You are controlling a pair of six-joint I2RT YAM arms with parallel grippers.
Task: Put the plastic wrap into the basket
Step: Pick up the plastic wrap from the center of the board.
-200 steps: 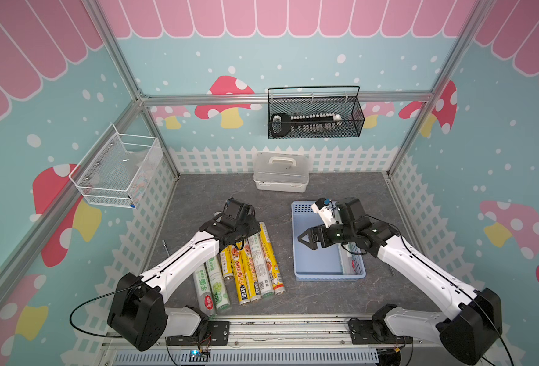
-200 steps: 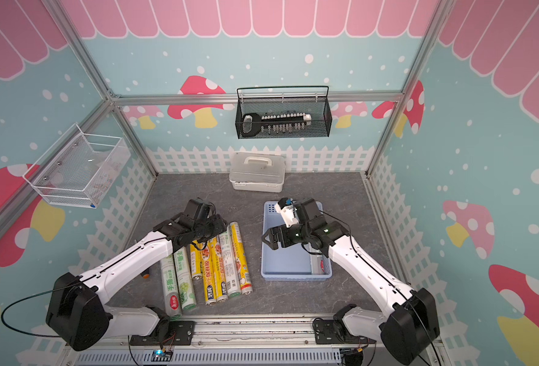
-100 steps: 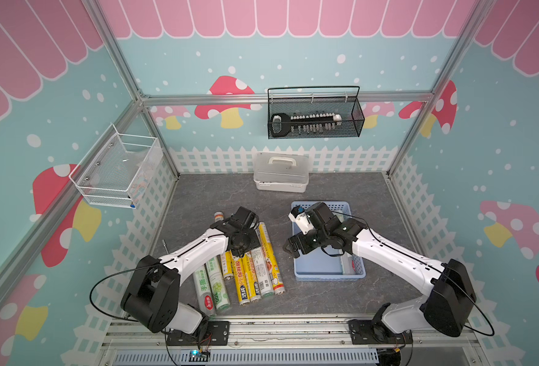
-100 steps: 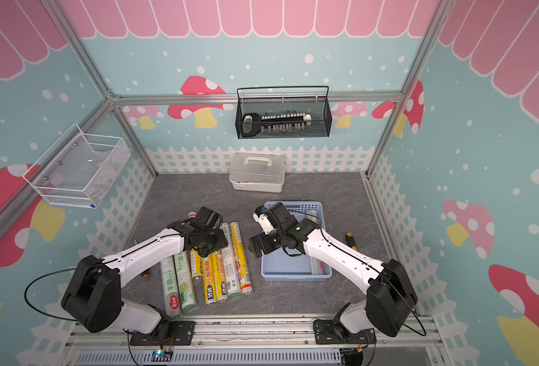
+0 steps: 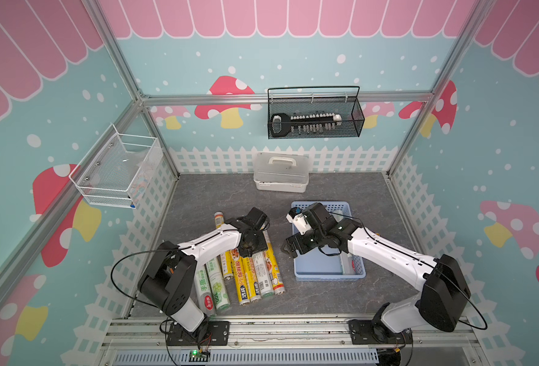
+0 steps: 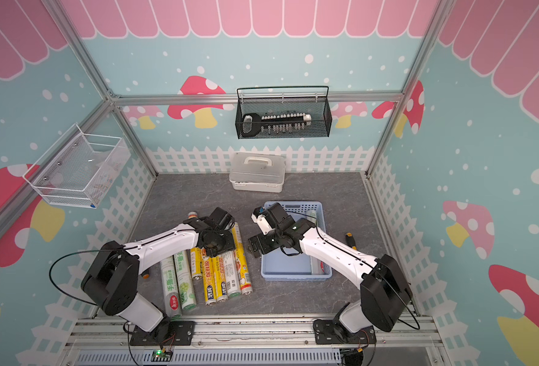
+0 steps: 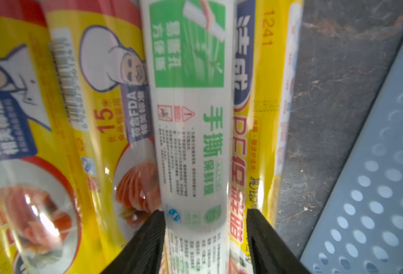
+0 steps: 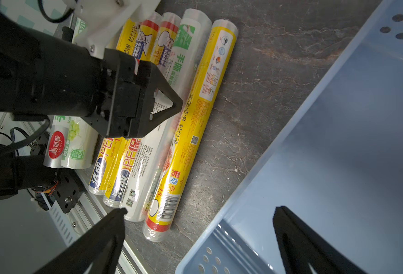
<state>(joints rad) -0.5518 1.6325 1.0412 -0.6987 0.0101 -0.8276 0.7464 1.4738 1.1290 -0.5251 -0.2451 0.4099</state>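
Left gripper (image 7: 204,211) astride a white-and-green roll (image 7: 193,142) in the row of plastic wrap (image 5: 255,275) lying side by side on the grey table (image 5: 198,202). One finger meets the roll and a sliver of gap shows at the other (whether it is clamped cannot be told). Right gripper (image 8: 200,210), fingers wide apart and empty, hovers over the light-blue basket (image 5: 328,279) at its wall nearest the row; a single roll (image 5: 345,264) lies inside.

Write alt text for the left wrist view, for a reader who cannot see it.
Close-up: two black fingers of the left claw straddle a white-and-green plastic wrap roll lying among yellow rolls on a dark grey table. A light-blue perforated basket stands beside them.
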